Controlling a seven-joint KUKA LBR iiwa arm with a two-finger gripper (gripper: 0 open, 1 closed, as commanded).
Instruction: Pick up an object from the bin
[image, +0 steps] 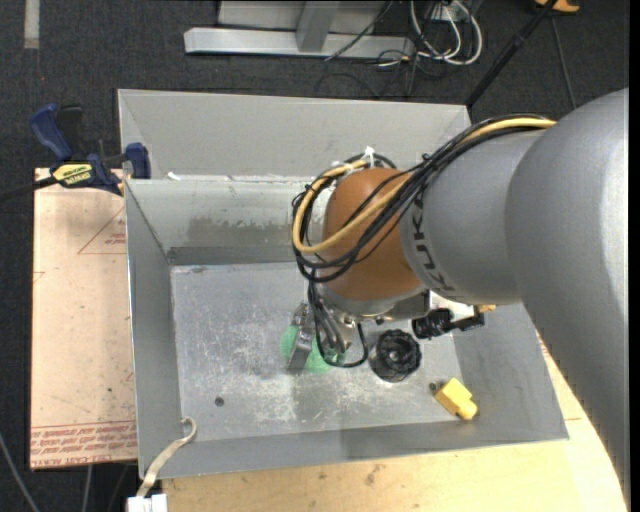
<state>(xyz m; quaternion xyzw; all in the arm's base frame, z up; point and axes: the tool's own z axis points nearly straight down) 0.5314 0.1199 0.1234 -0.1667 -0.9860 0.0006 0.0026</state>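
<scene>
Looming closest, the grey arm (560, 210) reaches in from 3 o'clock and sets its gripper (312, 343) low over the bin (150, 300) floor, right above a small green thing (292, 350) near the middle, probably so as to bracket it for a pick. Whether the gripper is open, closed or gripping cannot be told. A yellow block (455, 398) lies apart toward 4 o'clock.

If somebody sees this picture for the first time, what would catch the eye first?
The big grey arm with its orange wrist cover and looped cables reaches in from the right and hangs over much of the grey bin. Its gripper is down at a small green thing near the middle of the bin floor. A yellow block lies apart from it, towards the front right corner.
</scene>
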